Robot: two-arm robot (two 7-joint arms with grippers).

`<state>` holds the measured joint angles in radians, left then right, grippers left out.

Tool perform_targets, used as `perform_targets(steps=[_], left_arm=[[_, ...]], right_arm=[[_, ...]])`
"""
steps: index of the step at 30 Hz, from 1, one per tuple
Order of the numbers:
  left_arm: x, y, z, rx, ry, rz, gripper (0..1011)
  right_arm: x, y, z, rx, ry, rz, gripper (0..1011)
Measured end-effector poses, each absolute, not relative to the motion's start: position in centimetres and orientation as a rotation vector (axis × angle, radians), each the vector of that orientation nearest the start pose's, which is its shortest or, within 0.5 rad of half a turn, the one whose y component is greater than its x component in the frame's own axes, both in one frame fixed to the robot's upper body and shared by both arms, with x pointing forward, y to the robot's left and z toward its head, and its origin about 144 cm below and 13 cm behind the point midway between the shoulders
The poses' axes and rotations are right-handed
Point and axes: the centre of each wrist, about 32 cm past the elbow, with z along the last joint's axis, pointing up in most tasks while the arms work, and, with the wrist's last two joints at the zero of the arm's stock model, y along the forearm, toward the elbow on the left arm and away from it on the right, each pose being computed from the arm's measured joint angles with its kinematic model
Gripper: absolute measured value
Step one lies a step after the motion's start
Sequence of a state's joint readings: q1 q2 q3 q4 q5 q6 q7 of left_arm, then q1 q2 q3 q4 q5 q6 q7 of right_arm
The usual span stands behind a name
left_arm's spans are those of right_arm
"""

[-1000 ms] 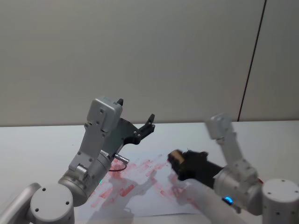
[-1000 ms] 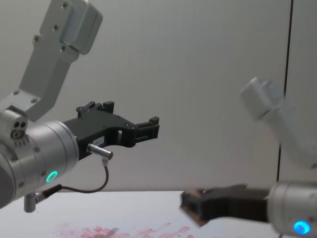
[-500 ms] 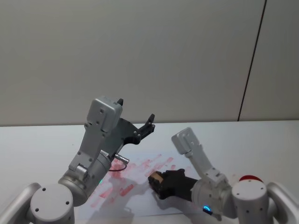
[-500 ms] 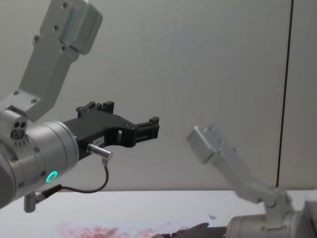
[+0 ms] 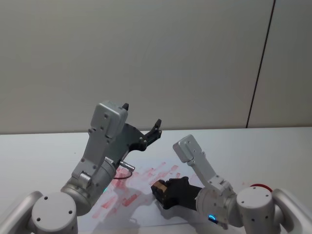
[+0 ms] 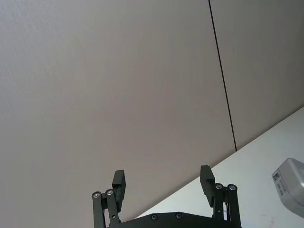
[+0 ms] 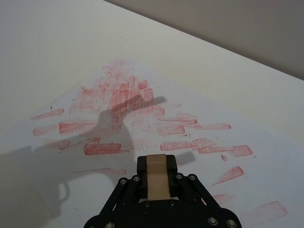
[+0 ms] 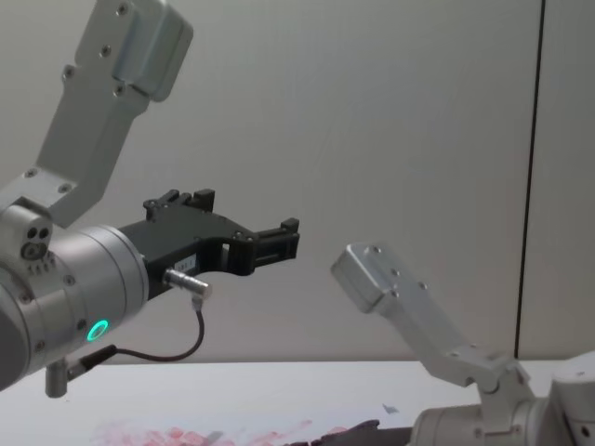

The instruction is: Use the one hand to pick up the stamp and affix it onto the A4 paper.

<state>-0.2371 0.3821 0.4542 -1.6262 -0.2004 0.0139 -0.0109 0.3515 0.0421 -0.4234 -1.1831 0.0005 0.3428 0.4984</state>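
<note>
My right gripper (image 5: 157, 191) is shut on the stamp (image 5: 159, 185), a small light-brown wooden block. It hangs low over the A4 paper (image 5: 139, 207), near the sheet's middle. In the right wrist view the stamp (image 7: 157, 183) sits clamped between the black fingers (image 7: 141, 165), pointing at the paper (image 7: 95, 156) and its smudgy red marks. Whether the stamp touches the sheet is unclear. My left gripper (image 5: 155, 128) is raised well above the table, open and holding nothing; its two fingers (image 6: 118, 183) stand wide apart against the wall.
The paper lies on a white table (image 5: 39, 151) that runs back to a grey wall. A red object (image 5: 257, 186) peeks out behind my right arm. The left arm's shadow (image 7: 118, 111) falls across the sheet.
My right arm has swung left and down across the paper, carrying the stamp from the sheet's right side to low over its middle. The left arm has not moved.
</note>
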Motion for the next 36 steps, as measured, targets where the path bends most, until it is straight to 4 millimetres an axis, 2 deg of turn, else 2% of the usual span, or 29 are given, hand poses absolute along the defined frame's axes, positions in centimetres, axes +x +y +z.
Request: perform_targets(steps=[5,12,22,30,36], left_arm=[[49.2,19.8,120.4,0.061,-0.268,1.124,1001],[49.2,19.8,120.4,0.061,-0.268,1.124,1002],[49.2,19.8,120.4,0.061,-0.268,1.124,1001],[49.2,19.8,120.4,0.061,-0.268,1.124,1001],[49.2,19.8,120.4,0.061,-0.268,1.124,1001]], right_arm=[[53.3,-12.7,113.9,-0.397,0.188,-0.724,218],[53.1,-14.2,115.6,-0.313,0.145,-0.780,218],[52.1,-18.5,117.3,-0.248,0.094,-0.916,217],[50.3,-22.7,117.0,-0.294,0.106,-1.022,218],[49.2,-24.7,116.6,-0.334,0.112,-1.070,218]])
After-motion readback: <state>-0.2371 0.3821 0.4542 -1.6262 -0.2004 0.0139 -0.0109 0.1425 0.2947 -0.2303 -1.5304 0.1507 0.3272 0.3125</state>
